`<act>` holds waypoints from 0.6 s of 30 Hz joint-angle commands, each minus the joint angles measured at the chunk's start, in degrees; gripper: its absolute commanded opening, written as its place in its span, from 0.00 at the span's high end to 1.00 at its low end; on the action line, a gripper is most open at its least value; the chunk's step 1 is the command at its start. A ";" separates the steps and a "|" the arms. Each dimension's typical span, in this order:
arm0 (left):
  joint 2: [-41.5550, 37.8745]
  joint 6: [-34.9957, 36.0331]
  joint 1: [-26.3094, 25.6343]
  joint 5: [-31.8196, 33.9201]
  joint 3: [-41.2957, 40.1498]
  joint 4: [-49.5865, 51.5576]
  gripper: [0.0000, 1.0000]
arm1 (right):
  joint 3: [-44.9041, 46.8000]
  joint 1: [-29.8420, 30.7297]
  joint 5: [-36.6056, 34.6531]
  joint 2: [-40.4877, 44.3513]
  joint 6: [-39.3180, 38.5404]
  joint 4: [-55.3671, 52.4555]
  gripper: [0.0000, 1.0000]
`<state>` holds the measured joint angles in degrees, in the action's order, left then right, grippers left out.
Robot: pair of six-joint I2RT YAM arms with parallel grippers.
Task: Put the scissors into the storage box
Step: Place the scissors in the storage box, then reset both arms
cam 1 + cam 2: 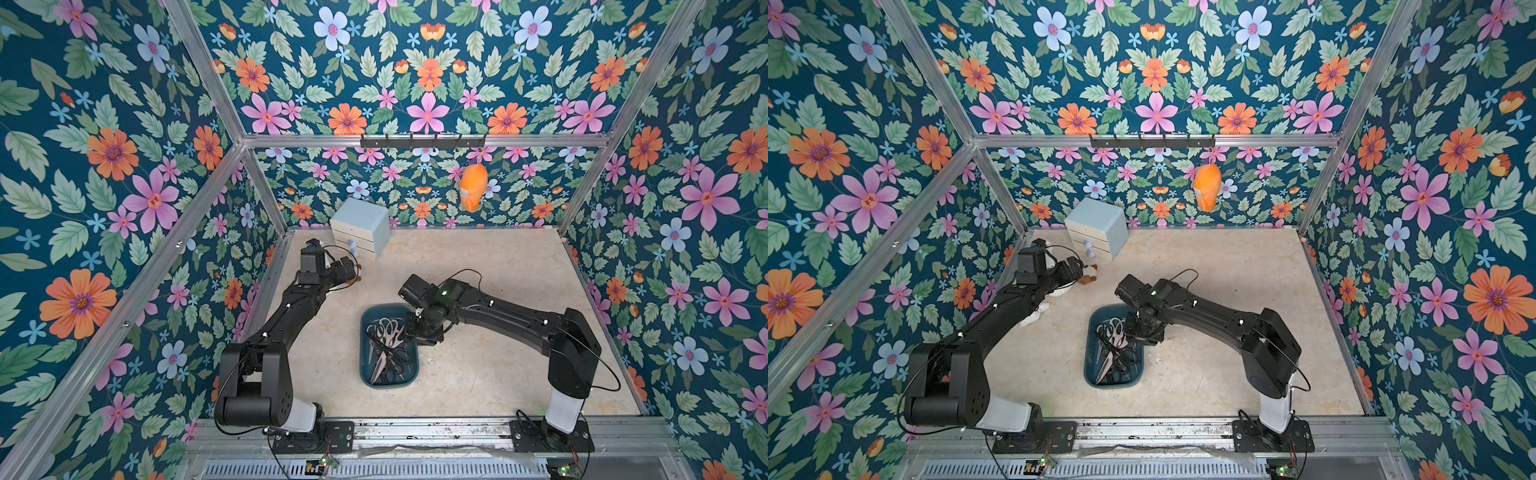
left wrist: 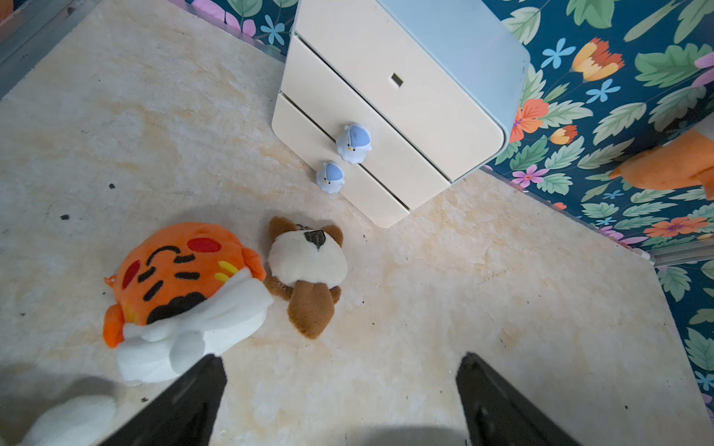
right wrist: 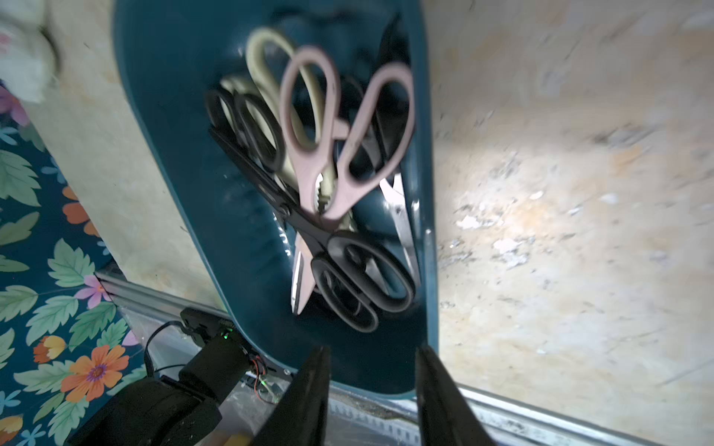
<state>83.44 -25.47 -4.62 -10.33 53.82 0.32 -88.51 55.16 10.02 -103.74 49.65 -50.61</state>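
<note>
The storage box is a dark teal tray in the middle of the table. Inside it lie several scissors in a crossed heap. The right wrist view shows a pink-handled pair on top, a cream-handled pair under it and black-handled pairs in the box. My right gripper hangs over the box's right rim, open and empty. My left gripper is open over bare table at the back left, far from the box.
A light-blue drawer cabinet stands at the back left. An orange plush and a brown dog plush lie in front of it, close to the left gripper. Another orange plush hangs from the hook rail on the back wall.
</note>
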 commanded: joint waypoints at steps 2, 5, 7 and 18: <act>-0.36 3.30 0.06 2.59 -0.42 -1.60 0.01 | 1.86 -5.61 -10.40 6.05 -10.51 -3.71 0.60; -1.29 6.35 0.05 4.92 -2.21 -3.71 0.01 | 6.60 -11.42 -17.65 12.93 -16.87 -1.72 0.61; -2.26 8.84 0.05 6.54 -4.27 -6.19 0.01 | 11.69 -16.10 -22.29 17.29 -21.96 1.96 0.61; -7.64 20.33 1.61 20.84 -25.28 -38.12 0.01 | 57.27 -43.63 -26.63 39.80 -46.42 59.67 0.61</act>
<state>76.07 -9.89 -3.36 5.28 31.22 -23.92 -38.20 14.50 -15.53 -66.61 11.20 -16.23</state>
